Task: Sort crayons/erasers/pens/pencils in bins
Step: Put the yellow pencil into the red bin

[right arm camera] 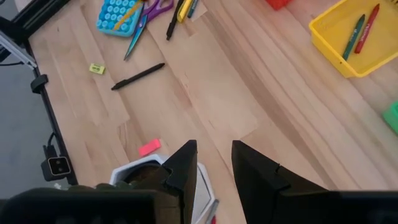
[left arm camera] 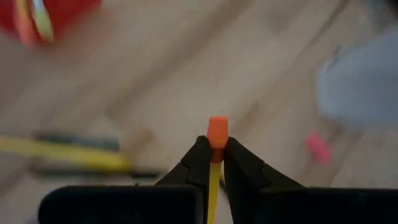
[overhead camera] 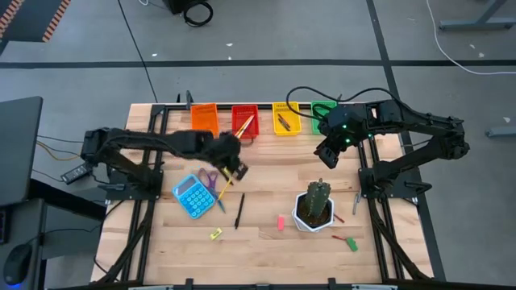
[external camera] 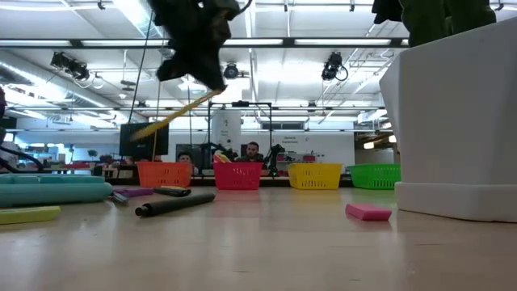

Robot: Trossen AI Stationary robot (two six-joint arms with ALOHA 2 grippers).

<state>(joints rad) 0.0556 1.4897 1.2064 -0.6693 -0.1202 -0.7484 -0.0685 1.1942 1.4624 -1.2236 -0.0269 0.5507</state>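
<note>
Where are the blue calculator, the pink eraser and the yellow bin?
blue calculator [overhead camera: 191, 196]: high view, middle of its keypad.
pink eraser [external camera: 368, 212]: low view, its side face.
yellow bin [right arm camera: 328, 43]: right wrist view, near wall.

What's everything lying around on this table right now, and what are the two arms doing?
bins: four, orange, red, yellow, green, in a row at the table's far edge
crayons: two, green and red, in the yellow bin
pencil: one, yellow with an orange tip, gripped above the table
pen: one, black, lying mid-table
erasers: two, pink and yellow-green, on the near part of the table
calculator: one, blue, left part of the table
scissors: one, purple handles, beside the calculator
cactus pot: one, white, right part of the table
left tool: one, dark, shut on the pencil
right tool: one, dark, open and empty, near the green bin
</note>
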